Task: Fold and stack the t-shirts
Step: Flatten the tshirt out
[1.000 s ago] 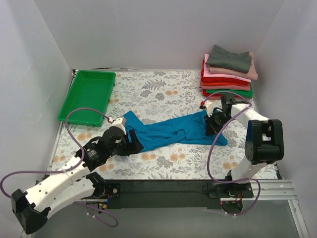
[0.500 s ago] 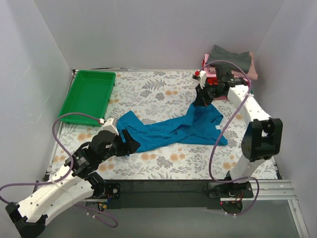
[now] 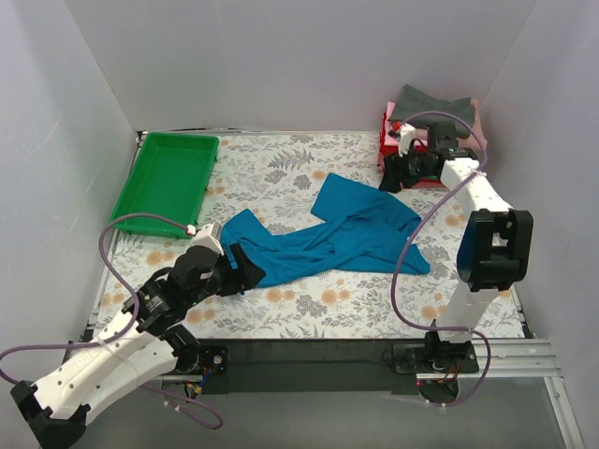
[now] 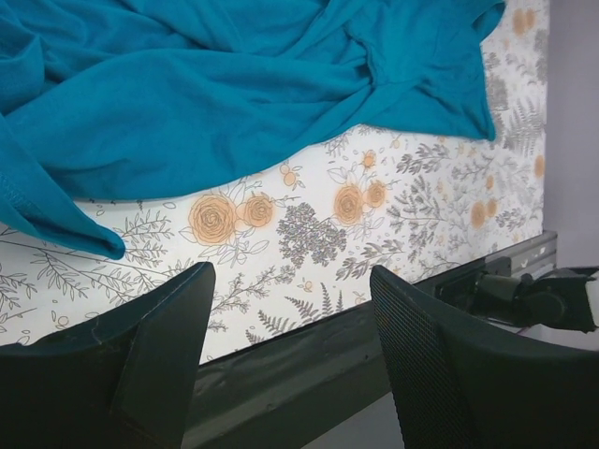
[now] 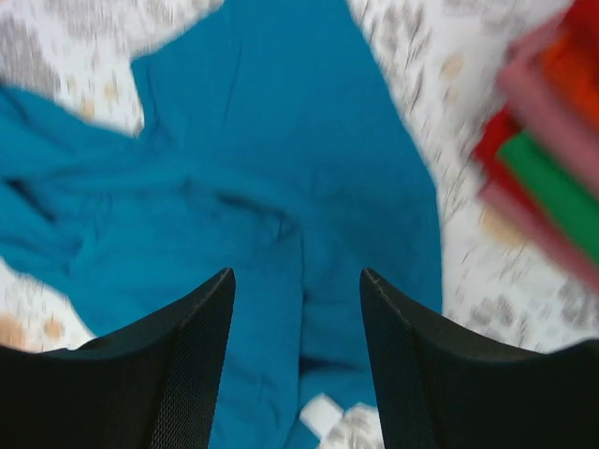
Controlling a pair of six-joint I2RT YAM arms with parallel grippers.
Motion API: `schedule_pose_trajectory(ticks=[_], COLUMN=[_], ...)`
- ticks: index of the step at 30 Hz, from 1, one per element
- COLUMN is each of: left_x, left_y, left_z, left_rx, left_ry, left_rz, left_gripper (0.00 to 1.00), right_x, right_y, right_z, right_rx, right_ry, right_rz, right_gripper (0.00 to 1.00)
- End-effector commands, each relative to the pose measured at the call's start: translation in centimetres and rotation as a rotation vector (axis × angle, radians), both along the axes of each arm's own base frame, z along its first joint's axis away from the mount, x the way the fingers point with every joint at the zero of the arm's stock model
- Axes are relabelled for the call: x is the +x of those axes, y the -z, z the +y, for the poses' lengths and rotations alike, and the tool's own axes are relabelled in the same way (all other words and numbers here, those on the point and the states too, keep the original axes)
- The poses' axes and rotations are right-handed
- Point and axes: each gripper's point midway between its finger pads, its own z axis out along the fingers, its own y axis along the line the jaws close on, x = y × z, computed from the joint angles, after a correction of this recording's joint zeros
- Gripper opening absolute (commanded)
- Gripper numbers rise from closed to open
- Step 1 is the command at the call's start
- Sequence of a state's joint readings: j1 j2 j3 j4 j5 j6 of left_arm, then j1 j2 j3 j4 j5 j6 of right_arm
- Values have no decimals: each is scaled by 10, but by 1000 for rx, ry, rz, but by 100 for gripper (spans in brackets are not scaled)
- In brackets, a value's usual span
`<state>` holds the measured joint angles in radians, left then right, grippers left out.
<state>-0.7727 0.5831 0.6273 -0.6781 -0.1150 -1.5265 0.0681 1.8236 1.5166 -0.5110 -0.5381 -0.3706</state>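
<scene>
**Teal tee sprawled mid-table, both grippers empty**

The table [image 3: 281, 178] is covered edge to edge by a pale cloth printed with grey leaves and orange flowers. It sits in a plain white booth, with walls [image 3: 281, 65] at the back and on both sides. A black rail [image 3: 309, 360] runs along the near edge, where the arm bases are bolted.

The teal-blue t-shirt [image 3: 351, 234] lies unfolded and rumpled across the middle of the cloth. It is bunched into long creases from left to right, and one flap points towards the back wall.

The stack of folded t-shirts [image 3: 432, 101] sits in the far right corner against the walls. A grey one is on top, with pink and red edges showing below it. The blurred right wrist view also shows a green layer.

A green tray [image 3: 167, 182] rests at the far left of the table, well apart from the shirt.

The left gripper [image 4: 290, 374] hovers well above the table at the shirt's left end. Its fingers [image 4: 140, 365] are spread with nothing between them, and the hem lies just ahead of them on the cloth.

The right gripper [image 5: 298, 374] hangs over the far right part of the table, just beside the stack. Its jaws are parted and empty, and the teal fabric shows beneath them.

Purple cables [image 3: 407, 271] loop off both arms.
</scene>
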Motion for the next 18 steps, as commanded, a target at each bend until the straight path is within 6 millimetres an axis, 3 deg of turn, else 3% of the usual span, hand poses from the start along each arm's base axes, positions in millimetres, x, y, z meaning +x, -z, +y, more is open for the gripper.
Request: schedule_pose_trajectory(ticks=[1,5,7,11,18], left_x=[2,12,15,22,24], left_y=[20,44,60,72,85], left_z=[-7,-11,-4,4,12], left_rx=[45,131,199,245,243], left_ry=[16,-14,-56,-128,-201], left_rz=[64,145,193,209,223], left_gripper=[66,66,66,65,64], right_x=[-67,-87,-80,-69,-75], right_y=[26,54,57,79,109], right_z=[-9,-10,-13,-24,-40], right_rx=[-14,-18,-38,-93,-177], right_ry=[-174,-220,-203,-151,-112], right_rz=[100,178,183,243,311], right_gripper=[62,59,58,54,54])
